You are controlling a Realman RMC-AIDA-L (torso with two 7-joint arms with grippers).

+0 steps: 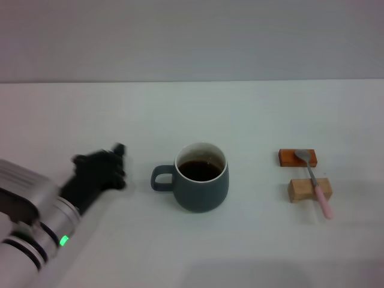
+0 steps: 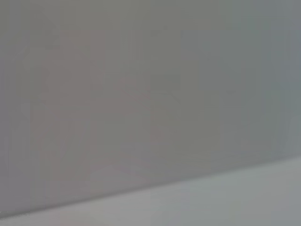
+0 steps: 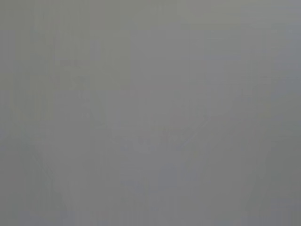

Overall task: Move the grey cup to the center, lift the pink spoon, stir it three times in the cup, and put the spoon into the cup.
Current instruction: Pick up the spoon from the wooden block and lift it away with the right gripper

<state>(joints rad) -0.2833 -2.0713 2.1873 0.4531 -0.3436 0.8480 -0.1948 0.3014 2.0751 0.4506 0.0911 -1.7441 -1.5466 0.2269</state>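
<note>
While the left pincer hangs just beside the grey cup's handle (grip state unclear), the pink spoon lies far beyond, on two blocks. Cup looks heavy, liquid-filled; spoon slim, slippery, best pinched mid-handle.

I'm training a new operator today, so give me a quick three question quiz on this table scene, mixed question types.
1. True or false: the spoon lies inside the cup.
2. Multiple choice: the cup's handle points toward A) the left pincer, B) the spoon, C) the far edge of the table.
3. Fill in: the spoon rests across two small ____ blocks.

Key:
1. False. It lies on the blocks to the cup's right, apart from it.
2. A.
3. Wooden. The bowl end sits on the reddish one, the pink handle crosses the pale one.
</note>
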